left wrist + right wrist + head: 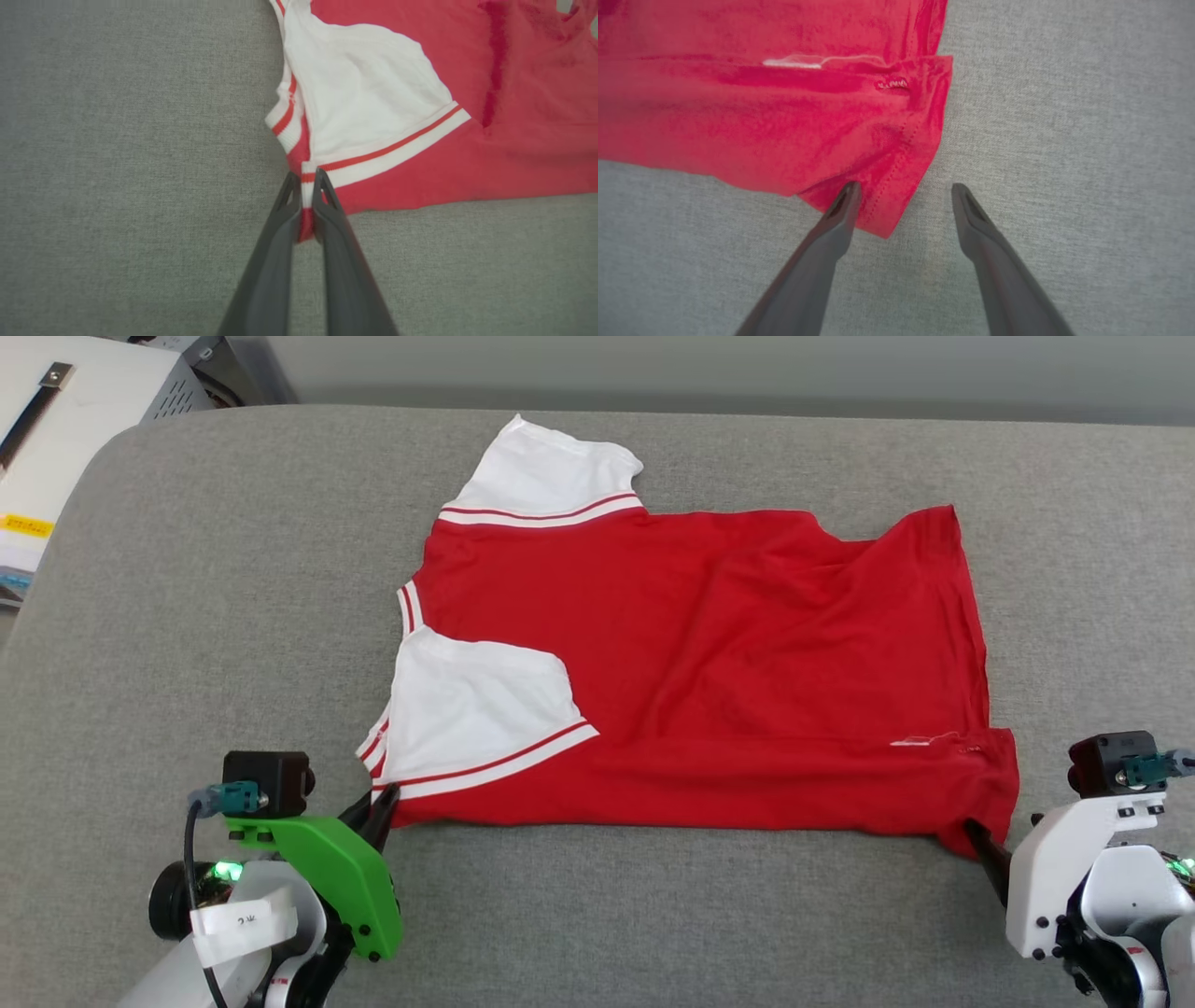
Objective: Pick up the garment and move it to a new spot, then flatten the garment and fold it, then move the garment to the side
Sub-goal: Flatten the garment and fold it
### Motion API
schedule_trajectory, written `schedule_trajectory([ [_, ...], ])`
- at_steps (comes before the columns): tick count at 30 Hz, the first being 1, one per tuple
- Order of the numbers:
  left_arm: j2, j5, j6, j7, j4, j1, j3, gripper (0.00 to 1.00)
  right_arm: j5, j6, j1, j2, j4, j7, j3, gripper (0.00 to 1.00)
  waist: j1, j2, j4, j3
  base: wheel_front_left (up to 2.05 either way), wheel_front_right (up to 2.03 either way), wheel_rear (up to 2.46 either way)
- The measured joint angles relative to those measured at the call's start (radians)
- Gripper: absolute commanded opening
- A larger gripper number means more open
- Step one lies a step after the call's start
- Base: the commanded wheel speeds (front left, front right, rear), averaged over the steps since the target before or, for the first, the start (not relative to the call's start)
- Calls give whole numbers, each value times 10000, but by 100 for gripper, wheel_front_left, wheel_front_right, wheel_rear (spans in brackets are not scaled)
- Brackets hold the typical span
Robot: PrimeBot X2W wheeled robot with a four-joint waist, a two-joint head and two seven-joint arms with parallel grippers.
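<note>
Surface: a gray counter (pixel 233 616) covered in soft cloth, with a white box (pixel 84 420) past its far left corner.
Where it is: the red jersey (pixel 728 644) lies spread across the middle of the counter. Its neck end is to the left and its bottom hem is to the right. It has some wrinkles.
Sleeves: the near white sleeve (pixel 467 709) is folded in on top of the red part. The far white sleeve (pixel 546 467) sticks out toward the back.
Left side: the left claw (pixel 306 179) is pressed together. It is pinching the striped trim (pixel 373 156) at the near left corner of the jersey.
Right side: the right claw (pixel 906 189) is spread wide and holds nothing. One finger touches the near hem corner (pixel 882 210) and the other sits over bare counter.
Worry one: if the left claw pulls alone, the jersey may drag and bunch up.
Worry two: the right claw could push the hem corner away as it shuts. It might also grab just the top layer.
Worry three: the left claw holds only a thin bit, so it might slip.
Worry four: a quick lift could make the folded sleeve flop back out.
</note>
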Motion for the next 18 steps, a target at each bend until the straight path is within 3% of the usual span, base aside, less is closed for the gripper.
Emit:
schedule_trajectory([
  [6,150,213,240,176,-729,1,-113,0,0,-6,-500,128,1051,92,109,100,0,0,325,274,0,0,0],
  [7,151,213,240,180,-725,2,-128,0,10,-10,-509,109,1158,107,161,47,0,0,347,288,0,0,0],
  [8,151,213,240,182,-719,2,-136,0,10,-13,-519,82,1231,109,207,11,0,0,360,293,0,0,0],
  [9,153,213,240,190,-706,3,-148,0,27,-13,-542,59,1308,107,238,0,0,0,371,291,0,0,0],
  [18,188,213,61,268,-336,18,-274,0,134,2,-729,-31,1578,-15,146,0,0,0,329,28,0,0,0],
])
